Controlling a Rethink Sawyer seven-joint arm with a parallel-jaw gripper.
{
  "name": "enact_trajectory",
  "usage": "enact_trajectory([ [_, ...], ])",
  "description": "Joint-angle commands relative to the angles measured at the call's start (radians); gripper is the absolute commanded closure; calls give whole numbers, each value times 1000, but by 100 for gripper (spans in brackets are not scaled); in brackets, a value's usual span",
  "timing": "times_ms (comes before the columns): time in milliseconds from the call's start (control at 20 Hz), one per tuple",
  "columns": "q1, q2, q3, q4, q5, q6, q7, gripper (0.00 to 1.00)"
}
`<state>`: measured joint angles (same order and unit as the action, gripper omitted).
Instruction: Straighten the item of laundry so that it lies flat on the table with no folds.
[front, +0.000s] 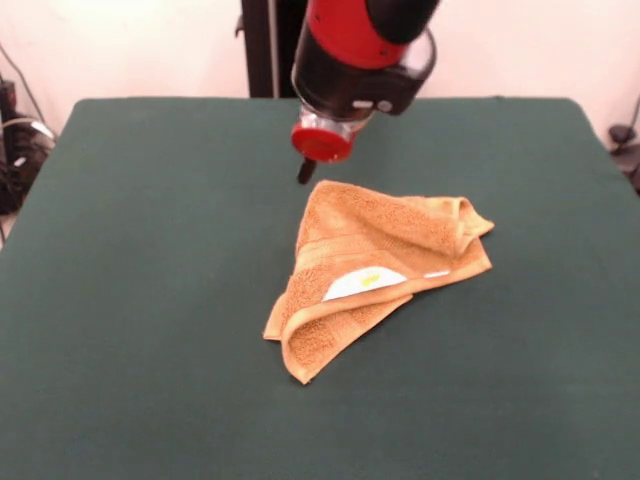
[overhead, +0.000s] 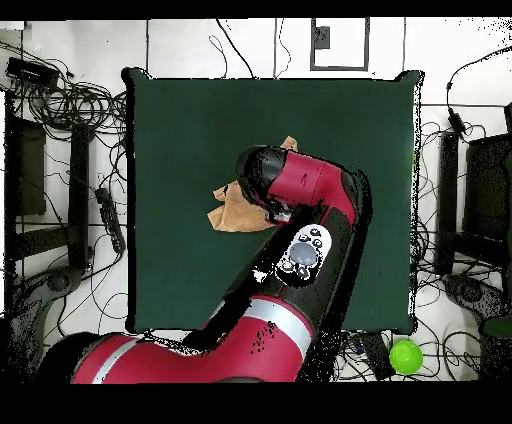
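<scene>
Front view: crumpled towel (front: 375, 270) near the middle of the green table (front: 150, 300), gripper (front: 306, 170) just off its 11 o'clock corner.
Only one dark tip shows beneath the red wrist, so I cannot tell whether the tool is released or clenched. Folded layers overlap, with a white tag (front: 364, 282) exposed between them. Overhead, the arm (overhead: 300, 200) hides most of the cloth, which peeks out at 9 o'clock of the wrist.

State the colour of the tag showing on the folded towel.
White, with a small yellow mark; the tag on the towel shows best in the front view.
</scene>
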<state>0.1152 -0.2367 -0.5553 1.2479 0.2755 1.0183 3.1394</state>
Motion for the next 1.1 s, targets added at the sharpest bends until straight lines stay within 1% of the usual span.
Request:
enact_trajectory([
  [50,41,91,75,107,138,-114,399,0],
  [300,28,70,107,161,229,-173,417,0],
  [450,36,87,118,146,276,-187,435,0],
  [750,53,114,141,141,408,-248,458,0],
  [950,49,99,167,178,477,-297,448,0],
  [1100,46,91,193,179,531,-311,446,0],
])
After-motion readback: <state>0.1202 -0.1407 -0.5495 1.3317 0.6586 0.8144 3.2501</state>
